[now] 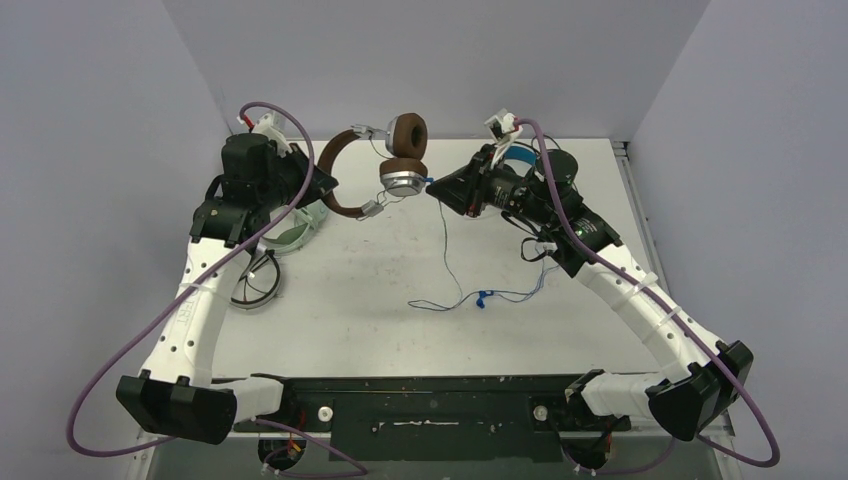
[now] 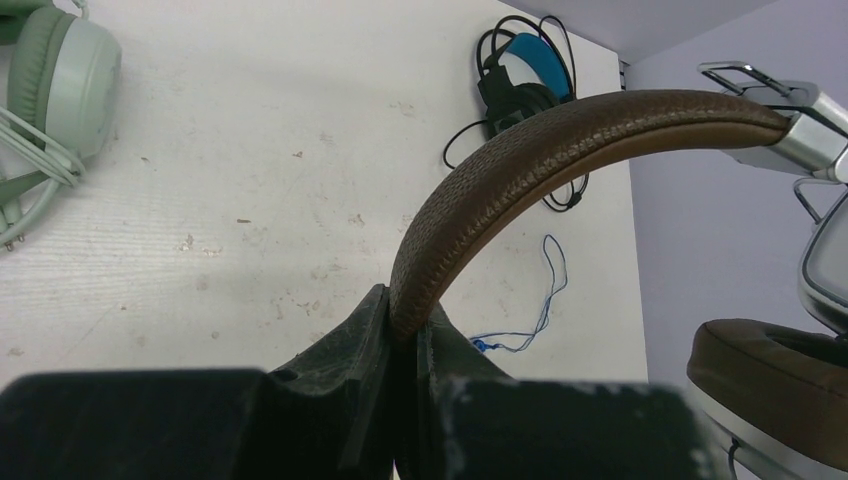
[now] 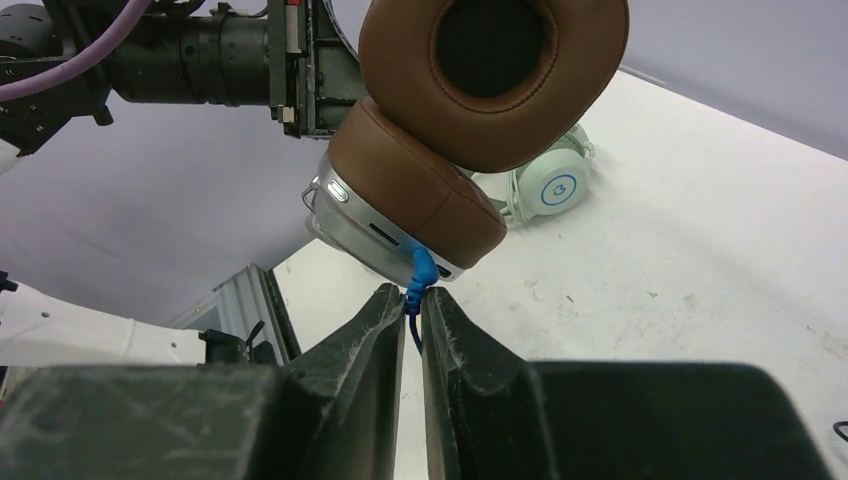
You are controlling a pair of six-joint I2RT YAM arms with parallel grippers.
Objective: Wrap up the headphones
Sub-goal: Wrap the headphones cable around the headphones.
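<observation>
Left gripper (image 2: 405,325) clamps the brown headphones (image 1: 407,135) by the headband (image 2: 560,140), aloft. Right gripper (image 3: 412,305), jaws narrow, straddles their blue cord (image 1: 443,240) just under the lower ear cup (image 3: 420,200). Next: wind the slack round the headband.

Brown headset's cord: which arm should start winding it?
Right. The right pincer is slightly open around the blue cord just under the earcup, ready to lead it around. The left pincer is clamped on the headband, holding the headset up.
</observation>
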